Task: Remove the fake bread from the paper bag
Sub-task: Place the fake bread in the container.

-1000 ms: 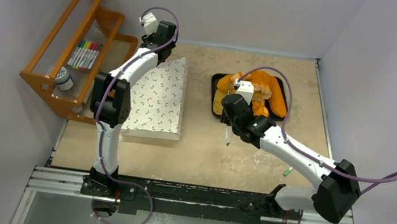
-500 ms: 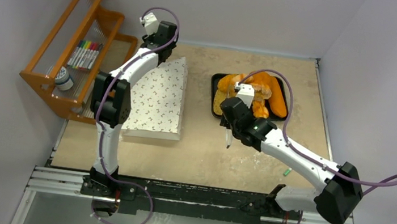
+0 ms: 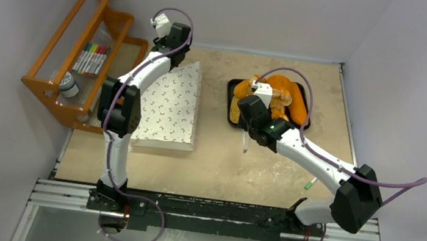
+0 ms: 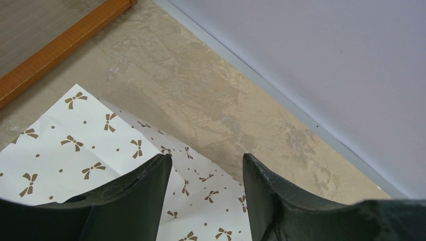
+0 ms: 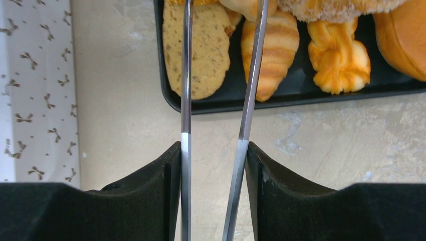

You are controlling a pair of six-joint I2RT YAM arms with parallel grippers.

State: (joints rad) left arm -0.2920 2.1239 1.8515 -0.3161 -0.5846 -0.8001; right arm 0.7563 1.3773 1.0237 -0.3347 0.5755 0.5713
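Observation:
The paper bag (image 3: 170, 106), white with small brown bows, lies flat at the left of the table; it also shows in the left wrist view (image 4: 65, 150) and the right wrist view (image 5: 35, 90). The fake bread (image 3: 275, 100) is piled on a black tray (image 3: 229, 101): a tan slice (image 5: 201, 55), a croissant (image 5: 269, 55) and a knotted roll (image 5: 339, 57). My left gripper (image 4: 207, 159) is open over the bag's far corner (image 3: 171, 44). My right gripper (image 5: 214, 145) is shut on metal tongs (image 5: 186, 75), just near of the tray (image 3: 249, 131). The tong tips reach over the slice.
An orange wooden rack (image 3: 89, 59) with markers and a small jar (image 3: 68, 85) stands at the far left, beside the bag. A green marker (image 3: 309, 183) lies on the table at the near right. Walls close the back and right sides.
My right arm has shifted slightly left and toward the tray, carrying the tongs with it. My left arm and the bag have not moved.

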